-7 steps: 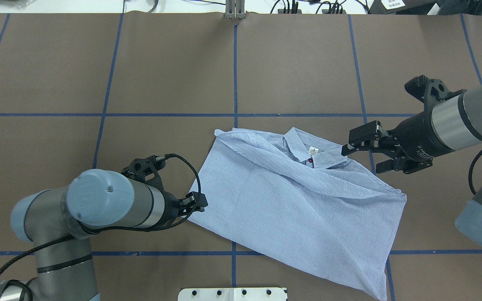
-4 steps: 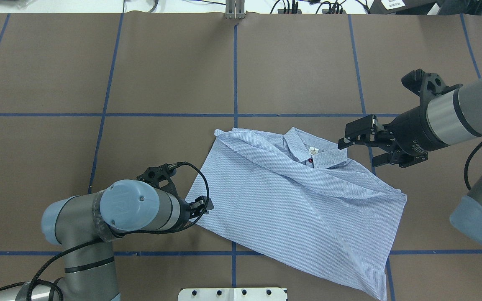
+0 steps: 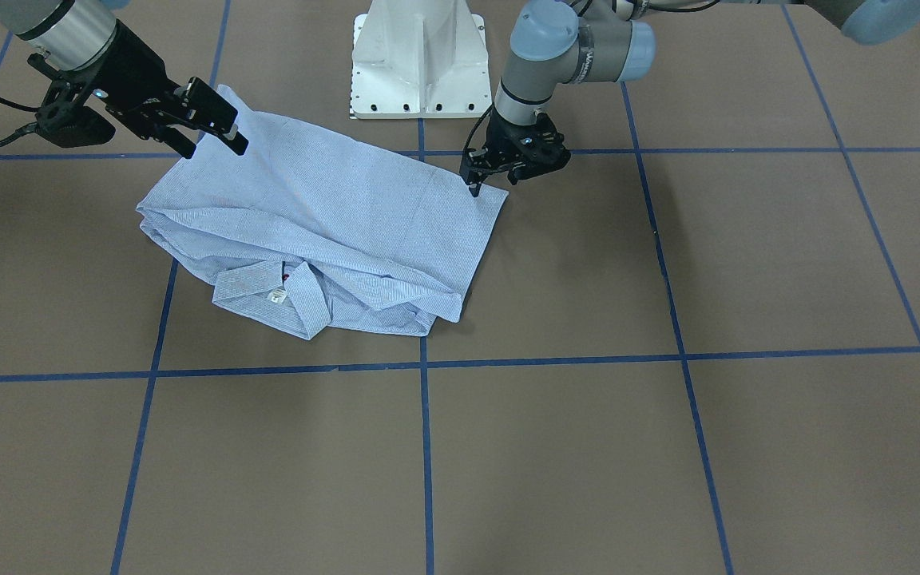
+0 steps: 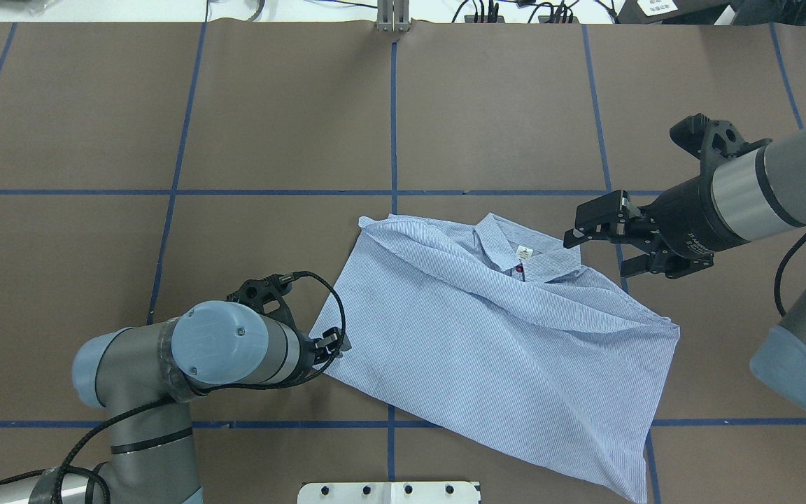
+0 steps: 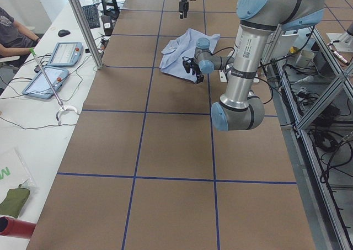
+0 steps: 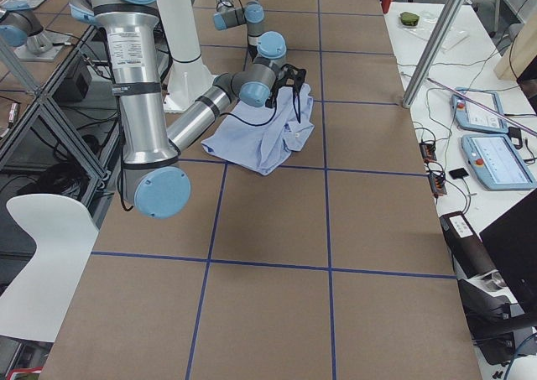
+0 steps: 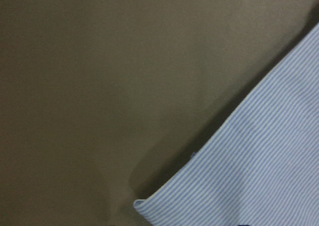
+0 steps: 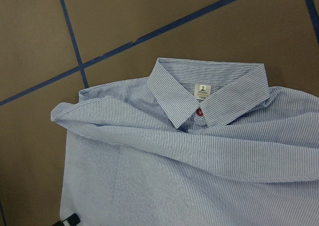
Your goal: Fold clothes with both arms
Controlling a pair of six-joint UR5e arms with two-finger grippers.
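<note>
The light blue striped shirt lies folded on the brown table, collar and white label facing up on its far side. My left gripper is low at the shirt's near-left corner. It is open, and in the left wrist view the cloth edge fills the lower right. My right gripper hovers open just right of the collar, above the table and touching nothing. In the side views the shirt is small, and it is partly hidden by the arms.
The white pedestal base stands at the table's near edge behind the shirt. Blue tape lines grid the brown table. A side bench with tablets and a seated person runs along the far edge.
My left arm lowered its gripper at the shirt's corner. My right gripper shifted slightly left and farther, toward the collar. The shirt stayed put.
</note>
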